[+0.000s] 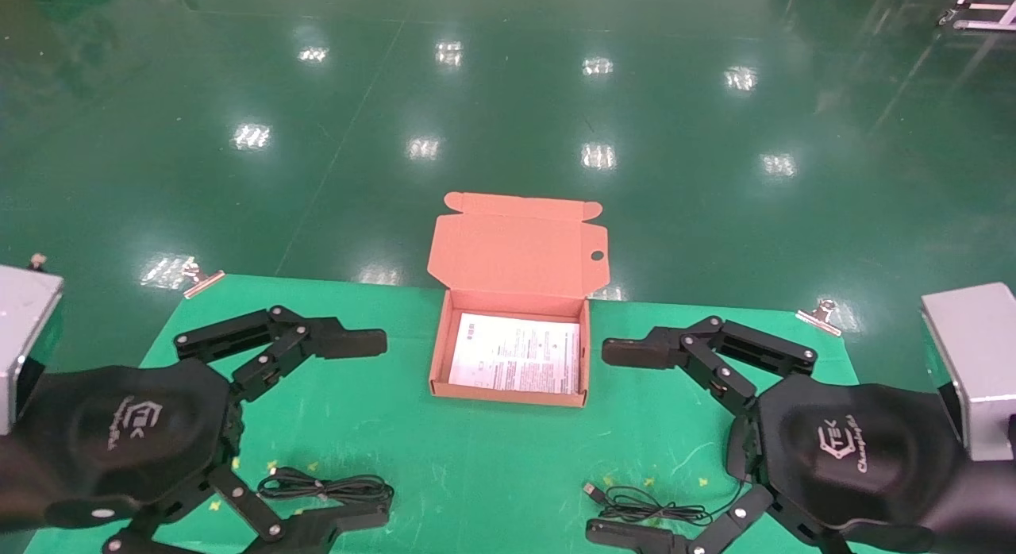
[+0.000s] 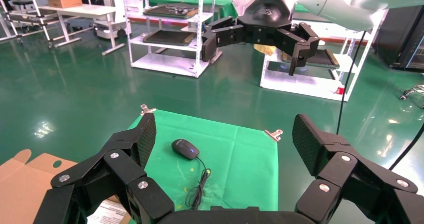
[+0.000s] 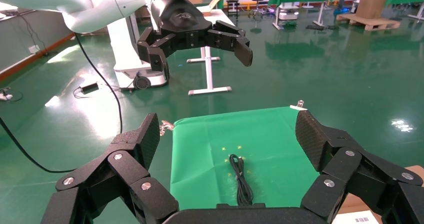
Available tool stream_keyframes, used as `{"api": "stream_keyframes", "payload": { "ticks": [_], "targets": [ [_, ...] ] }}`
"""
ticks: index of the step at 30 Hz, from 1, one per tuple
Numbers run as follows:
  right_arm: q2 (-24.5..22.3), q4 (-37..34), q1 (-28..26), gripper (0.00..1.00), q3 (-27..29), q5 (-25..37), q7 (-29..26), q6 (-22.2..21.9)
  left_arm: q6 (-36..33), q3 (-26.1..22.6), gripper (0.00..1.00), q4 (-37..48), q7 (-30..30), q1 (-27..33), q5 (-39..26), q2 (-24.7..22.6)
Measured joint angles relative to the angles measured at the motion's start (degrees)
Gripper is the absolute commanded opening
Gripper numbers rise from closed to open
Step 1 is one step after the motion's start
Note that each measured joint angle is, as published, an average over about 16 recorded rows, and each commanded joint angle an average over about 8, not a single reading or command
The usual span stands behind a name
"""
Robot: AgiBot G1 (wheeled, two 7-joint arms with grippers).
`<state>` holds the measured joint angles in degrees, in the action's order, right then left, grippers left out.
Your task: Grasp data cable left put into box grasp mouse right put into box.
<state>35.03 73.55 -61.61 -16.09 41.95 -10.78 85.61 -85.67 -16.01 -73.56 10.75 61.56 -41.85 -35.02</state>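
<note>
The left end effector (image 1: 349, 427) is held spread above the data cable (image 1: 327, 487). The box (image 1: 512, 355), lid raised, contains only a white printed sheet (image 1: 516, 353). The right end effector (image 1: 627, 443) is spread above the mouse (image 2: 185, 148) cord (image 1: 647, 506). The surface (image 1: 476, 467) is green-clothed; the floor (image 1: 508, 101) is glossy green.

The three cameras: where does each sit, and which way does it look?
Head view: on the head, facing forward and down at the open box on the table; left gripper and right gripper, both open, show.
Left wrist view: on the left wrist, looking across at the mouse, between its own fingers.
Right wrist view: on the right wrist, looking across at the data cable, between its own fingers.
Shared: each wrist view shows the other arm's gripper.
</note>
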Motion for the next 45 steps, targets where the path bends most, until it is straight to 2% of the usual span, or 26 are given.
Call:
{"api": "stream_keyframes", "payload": {
  "ticks": [16,25,35,45],
  "targets": [
    [0.0,-0.1,0.1,1.0,0.2,-0.2,0.3,0.0,0.0,-0.1,1.0,-0.2,-0.4,0.3,-0.6,0.1],
    [-0.8,1.0,-1.4,1.0,-0.7,3.1,1.6,0.9,-0.5,-1.9,1.0,-1.3,0.5,2.8,-5.3,0.8],
    [-0.9,3.0,-8.1,1.0,-5.7,14.7,4.4,2.9,-2.2,-7.6,1.0,-2.8,2.5,9.7,-16.6,-0.2],
    [1.7,3.9,-18.4,1.0,-16.8,32.1,10.0,3.9,-2.7,-15.9,1.0,-3.4,2.0,17.3,-31.5,-3.8]
  ]
}}
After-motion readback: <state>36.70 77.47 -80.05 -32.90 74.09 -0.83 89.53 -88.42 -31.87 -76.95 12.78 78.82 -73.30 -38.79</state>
